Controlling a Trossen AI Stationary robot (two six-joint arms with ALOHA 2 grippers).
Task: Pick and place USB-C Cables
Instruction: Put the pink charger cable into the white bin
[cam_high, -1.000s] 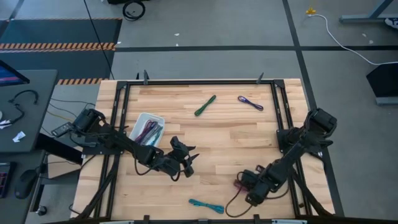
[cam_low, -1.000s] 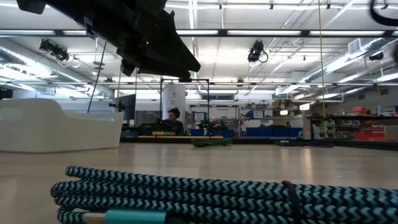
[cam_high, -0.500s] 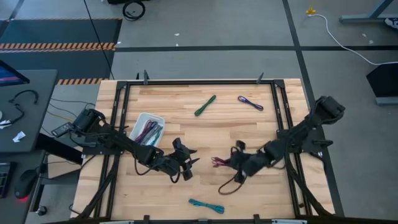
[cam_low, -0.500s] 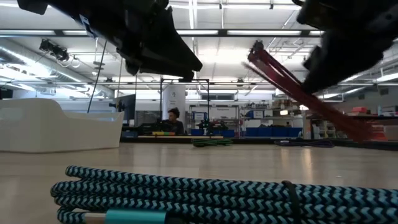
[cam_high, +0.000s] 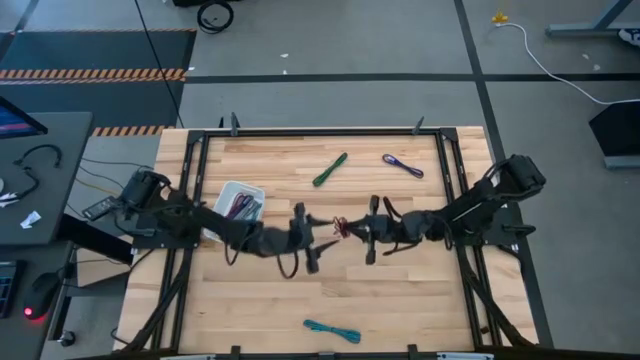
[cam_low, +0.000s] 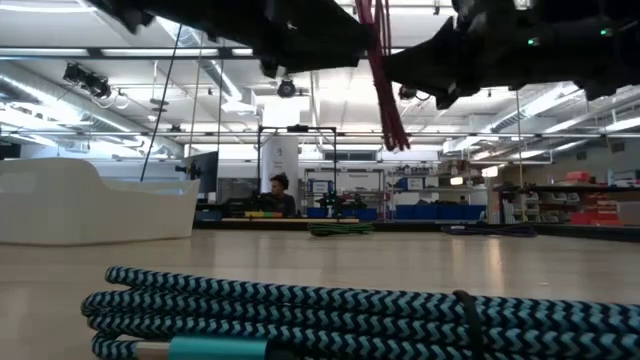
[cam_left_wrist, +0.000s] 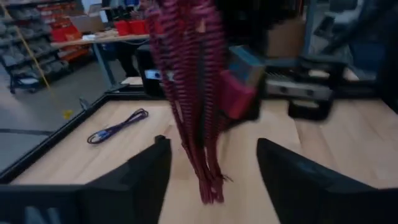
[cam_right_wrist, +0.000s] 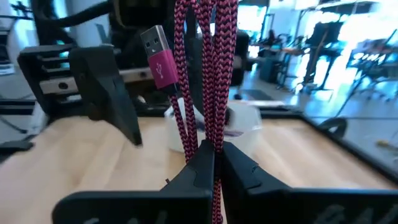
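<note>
A maroon-pink braided USB-C cable bundle (cam_high: 340, 225) hangs in the air over the table's middle, between my two grippers; in the low view the bundle (cam_low: 385, 80) dangles from the dark arms at the top. My right gripper (cam_right_wrist: 214, 152) is shut on it. My left gripper (cam_left_wrist: 213, 146) is open, with a finger on each side of the bundle's lower end, not visibly touching. On the table lie a green bundle (cam_high: 329, 169), a purple one (cam_high: 402, 165) and a teal one (cam_high: 332, 330). My right gripper pinches several strands of the maroon-pink bundle (cam_right_wrist: 210, 134) between its two fingers, coming level from the table's right side. The bundle is lifted clear of the table. Its plug end (cam_right_wrist: 158, 59) reaches past the fingertips, and in the low view the strands hang down.
A white tray (cam_high: 222, 196) holding several cable bundles sits left of centre on the table, beside my left arm. The teal bundle (cam_low: 300, 310) fills the low view's foreground. A black frame (cam_high: 320, 131) borders the table. Bare wood lies between the grippers and the teal bundle.
My right gripper has swung from the table's near right part up and toward the centre, carrying the maroon-pink bundle, which has gone from slanting to hanging. My left gripper has moved right and toward the far edge, up to the bundle.
</note>
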